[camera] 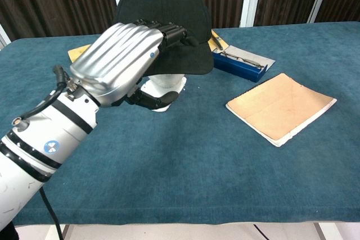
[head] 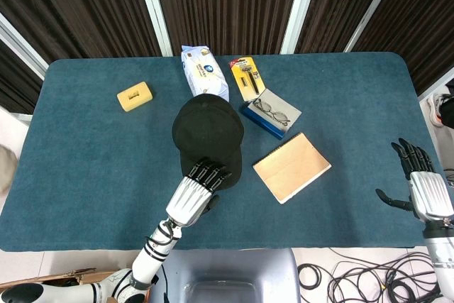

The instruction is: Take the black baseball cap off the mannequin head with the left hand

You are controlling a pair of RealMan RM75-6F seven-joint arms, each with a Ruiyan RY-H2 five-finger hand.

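The black baseball cap (head: 207, 129) sits on the white mannequin head (camera: 164, 85) in the middle of the table, its brim pointing toward me. My left hand (head: 195, 193) reaches up from the near edge. Its fingers (camera: 169, 32) lie on top of the brim (camera: 188, 60), while the thumb (camera: 152, 99) hangs below the brim with a gap, beside the mannequin's base. The cap sits level on the head. My right hand (head: 424, 186) hovers at the table's right edge, fingers spread and empty.
A tan notebook (head: 291, 167) lies right of the cap. Behind it are glasses on a blue case (head: 269, 113), a razor pack (head: 247, 78), a wipes packet (head: 204, 70) and a yellow sponge (head: 134, 96). The blue table (head: 85, 175) ends close below my left hand.
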